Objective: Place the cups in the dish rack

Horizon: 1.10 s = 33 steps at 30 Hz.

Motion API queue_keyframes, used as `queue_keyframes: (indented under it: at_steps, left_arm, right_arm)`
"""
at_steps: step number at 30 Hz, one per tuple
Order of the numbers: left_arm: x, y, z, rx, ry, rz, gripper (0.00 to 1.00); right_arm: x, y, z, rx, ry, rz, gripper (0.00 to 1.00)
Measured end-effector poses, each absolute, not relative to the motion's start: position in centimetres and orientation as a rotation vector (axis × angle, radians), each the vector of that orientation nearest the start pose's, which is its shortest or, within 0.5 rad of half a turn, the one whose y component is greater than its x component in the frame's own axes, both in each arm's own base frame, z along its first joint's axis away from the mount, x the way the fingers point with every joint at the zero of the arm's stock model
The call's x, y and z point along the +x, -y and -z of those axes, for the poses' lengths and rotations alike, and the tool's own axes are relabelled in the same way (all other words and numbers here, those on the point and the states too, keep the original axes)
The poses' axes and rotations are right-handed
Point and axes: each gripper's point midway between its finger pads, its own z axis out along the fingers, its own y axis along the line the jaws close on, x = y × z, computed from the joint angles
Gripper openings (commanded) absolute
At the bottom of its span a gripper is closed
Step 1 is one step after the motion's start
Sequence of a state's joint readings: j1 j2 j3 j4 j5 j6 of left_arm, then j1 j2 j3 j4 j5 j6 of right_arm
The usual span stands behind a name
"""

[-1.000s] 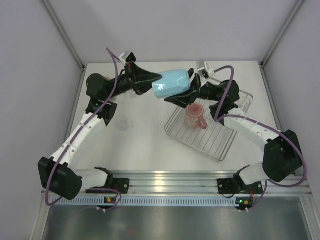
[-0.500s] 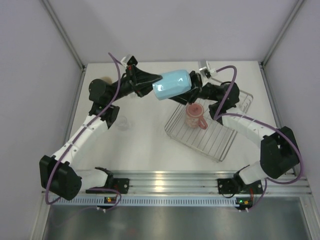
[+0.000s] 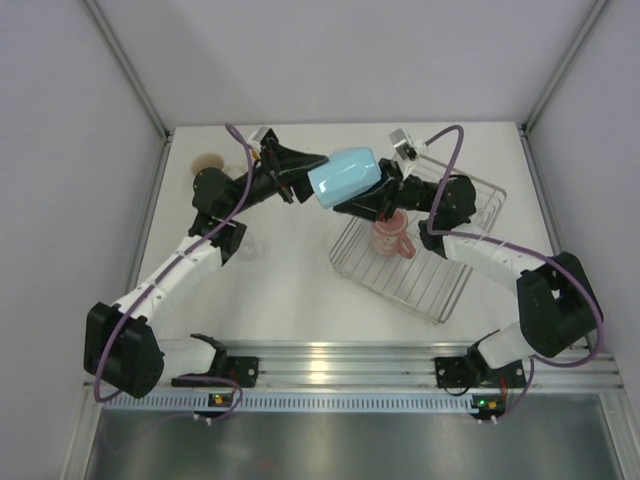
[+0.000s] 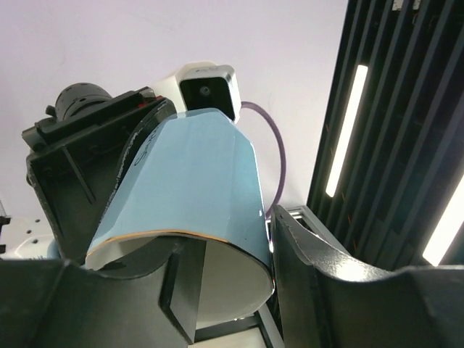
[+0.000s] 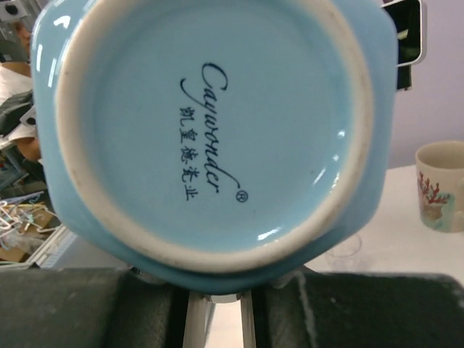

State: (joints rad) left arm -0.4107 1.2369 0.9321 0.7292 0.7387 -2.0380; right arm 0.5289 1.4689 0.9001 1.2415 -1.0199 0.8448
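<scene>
— Since a second ago the left arm has swung in closer and the light blue mug (image 3: 345, 177) has edged towards the rack. The right gripper (image 3: 383, 196) has clamped down while the left gripper (image 3: 308, 178) has slackened.
— So who's got it?
— The right fingers (image 5: 87, 304), clenched low by its base. On the handle, I'd guess, though that's hidden. One left finger (image 4: 181, 290) sits inside the mouth and the other stands off the wall, so that side looks let go.
— Will it hold?
— It's glazed ceramic: stiff, slick, weighty for a single pinch, and it chips. The handle or rim wall is the place to grip; the smooth belly would slide.
— And underneath?
— The mug hangs on its side in the air, between the two sets of fingers. Below the right fingers lies the wire dish rack (image 3: 440, 290), with a pink mug (image 3: 390, 235) in it. Beneath the left ones is bare white table (image 3: 300, 290), with plain pale walls around.
</scene>
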Motion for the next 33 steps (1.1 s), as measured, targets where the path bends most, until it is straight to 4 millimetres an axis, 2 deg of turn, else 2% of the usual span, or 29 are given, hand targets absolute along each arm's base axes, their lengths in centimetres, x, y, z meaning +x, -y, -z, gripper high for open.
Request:
queue_keyframes:
  at_steps: [9,15,17,21,23,25,29,33]
  left_arm:
    - [26.1,27.5,-42.3,-0.418,-1.703,2.307,0.57]
    - [26.6,27.7,-41.1,-0.386,-1.723,2.231,0.64]
    - [26.9,27.9,-40.2,-0.382,-1.752,2.186,0.7]
    - [28.0,28.1,-37.7,-0.41,-1.842,2.041,0.88]
    - [28.6,28.0,-36.7,-0.432,-1.884,1.96,0.96]
    - [28.9,27.7,-35.9,-0.449,-1.919,1.871,0.97]
    - [29.3,26.7,-35.6,-0.433,-1.948,1.713,0.98]
    - [29.6,25.5,-34.5,-0.432,-1.971,1.573,0.98]
  right_arm:
    - [23.4,-30.5,-33.5,-0.814,-1.21,-1.636,0.0]
    - [22.8,-28.8,-34.7,-0.809,-1.149,-1.56,0.0]
    - [22.7,-28.2,-35.1,-0.813,-1.129,-1.528,0.0]
    - [23.4,-27.1,-34.8,-0.78,-1.174,-1.439,0.0]
    - [23.8,-26.6,-34.2,-0.757,-1.223,-1.375,0.0]
    - [24.1,-26.2,-33.6,-0.735,-1.27,-1.318,0.0]
    - [24.3,-25.0,-31.9,-0.702,-1.379,-1.202,0.0]
    - [23.9,-23.8,-29.0,-0.679,-1.485,-1.117,0.0]
